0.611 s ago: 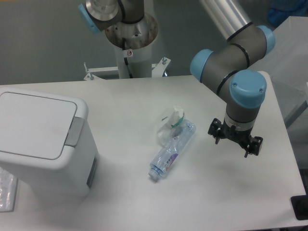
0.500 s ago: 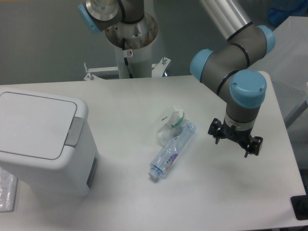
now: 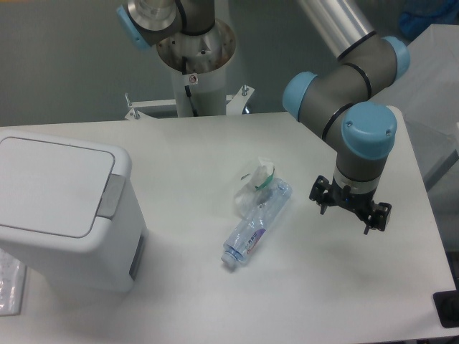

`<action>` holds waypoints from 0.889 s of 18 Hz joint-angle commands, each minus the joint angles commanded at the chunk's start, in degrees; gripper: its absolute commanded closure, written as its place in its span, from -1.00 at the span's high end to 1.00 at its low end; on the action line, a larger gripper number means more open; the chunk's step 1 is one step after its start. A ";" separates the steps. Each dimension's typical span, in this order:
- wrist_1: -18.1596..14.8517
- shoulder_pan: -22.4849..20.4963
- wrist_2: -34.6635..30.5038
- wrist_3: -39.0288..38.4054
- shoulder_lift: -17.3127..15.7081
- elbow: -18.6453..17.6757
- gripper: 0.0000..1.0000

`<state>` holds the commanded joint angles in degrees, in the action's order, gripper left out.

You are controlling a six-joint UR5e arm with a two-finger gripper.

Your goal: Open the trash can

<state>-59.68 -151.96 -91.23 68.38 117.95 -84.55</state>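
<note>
On the smooth white bench (image 3: 215, 301), the boxy, round-cornered white plastic trash can (image 3: 64, 211) sits at the near left with flat lid down, its lower corner cut off, a crumpled clear bottle (image 3: 254, 229) lies mid-bench, and the gripper (image 3: 349, 211) hovers right, jaws spread, empty.

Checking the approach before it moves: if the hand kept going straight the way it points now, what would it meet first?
The hand points down, so it would most likely meet the bare table first. The bottle and the trash can lie well off that line, though height above the table is hard to judge.
</note>
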 joint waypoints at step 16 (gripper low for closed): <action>1.50 6.85 20.55 -24.59 -8.79 6.23 1.00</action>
<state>-58.18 -145.11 -70.68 43.79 109.17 -78.31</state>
